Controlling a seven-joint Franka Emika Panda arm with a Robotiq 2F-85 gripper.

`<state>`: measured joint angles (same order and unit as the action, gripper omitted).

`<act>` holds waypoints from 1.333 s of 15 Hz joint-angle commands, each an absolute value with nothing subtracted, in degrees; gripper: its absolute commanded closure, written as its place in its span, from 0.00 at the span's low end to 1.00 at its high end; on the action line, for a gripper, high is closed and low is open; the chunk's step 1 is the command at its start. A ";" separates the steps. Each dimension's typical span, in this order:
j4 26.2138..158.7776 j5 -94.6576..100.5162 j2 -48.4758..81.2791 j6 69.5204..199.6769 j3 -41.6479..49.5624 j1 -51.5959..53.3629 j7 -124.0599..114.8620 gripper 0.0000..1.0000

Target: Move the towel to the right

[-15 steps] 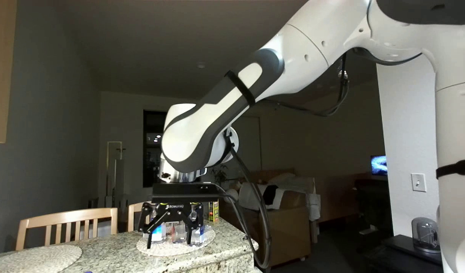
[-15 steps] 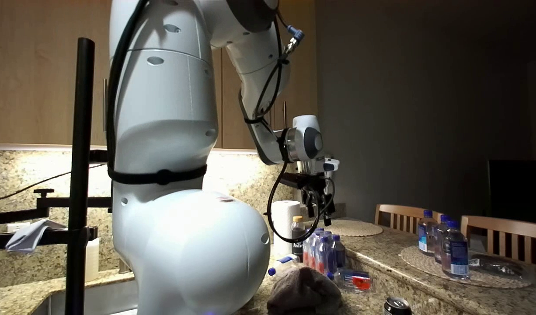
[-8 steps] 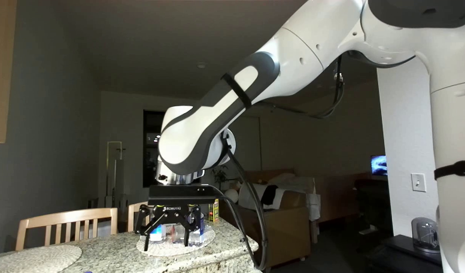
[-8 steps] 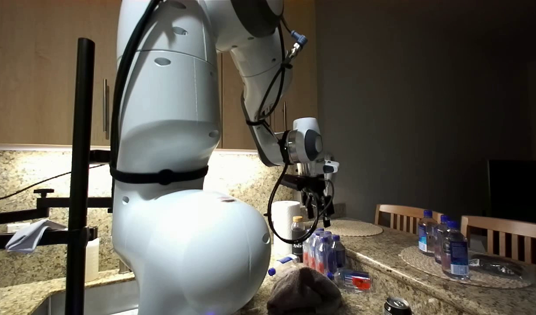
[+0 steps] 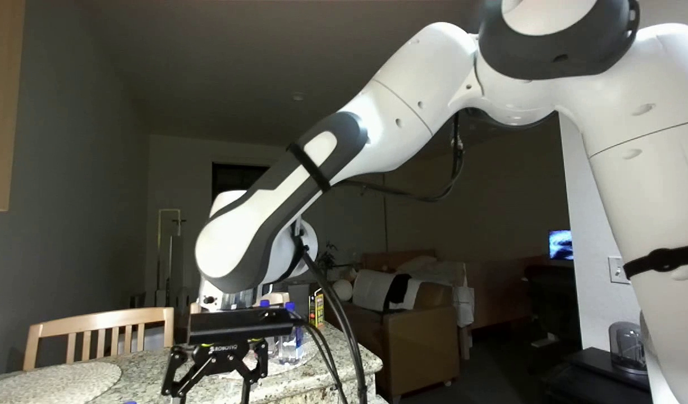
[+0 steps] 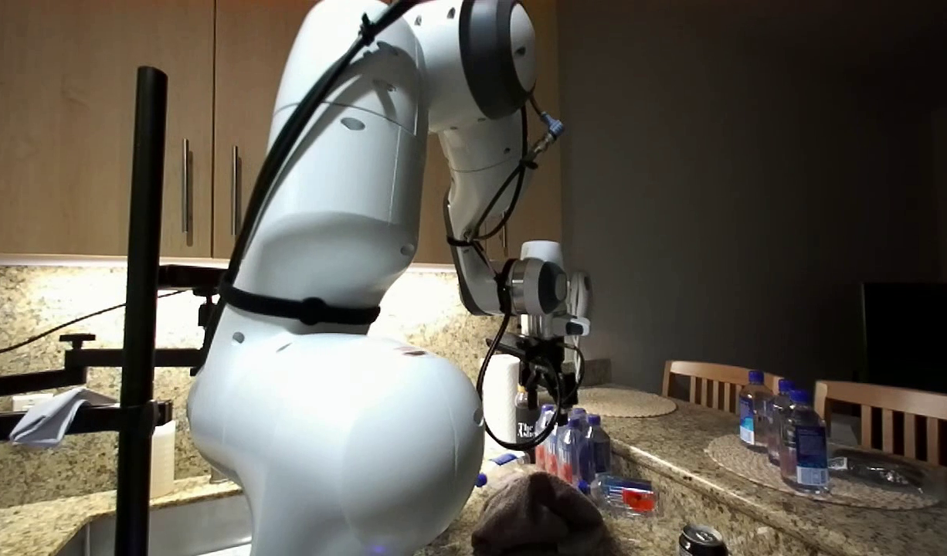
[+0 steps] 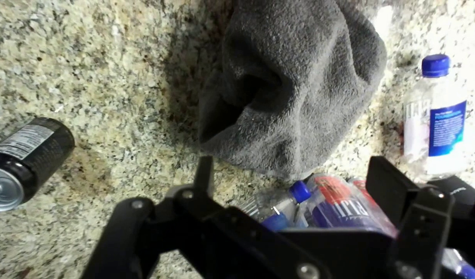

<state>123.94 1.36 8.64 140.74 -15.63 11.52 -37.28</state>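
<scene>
Gripper (image 7: 292, 170): spread wide above the counter (image 7: 113, 77)
Towel (image 7: 319, 89): grey, crumpled, resting beside bottles (image 7: 338, 205)
Can (image 7: 36, 155): upright, well apart from the towel

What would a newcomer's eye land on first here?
Probably the white robot arm, large in both exterior views. In the wrist view, a crumpled grey towel lies at top centre on the speckled counter, with open jaws at bottom, a black can at left and a blue-capped bottle at right.
</scene>
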 commanded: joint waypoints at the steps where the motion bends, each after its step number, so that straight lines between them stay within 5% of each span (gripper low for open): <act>1: 118.28 0.28 16.08 138.76 -13.83 13.87 -33.64 0.00; 15: 110.41 -0.26 31.90 134.25 -9.05 20.19 -34.83 0.01; 16: 110.46 -0.32 32.53 134.80 -9.00 20.31 -34.39 0.26; 17: 110.50 -0.33 33.09 135.52 -8.85 20.50 -34.42 0.26; 20: 110.37 -0.49 34.35 136.36 -8.51 20.99 -34.70 0.47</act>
<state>110.95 1.04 33.36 135.68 -9.43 20.00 -35.74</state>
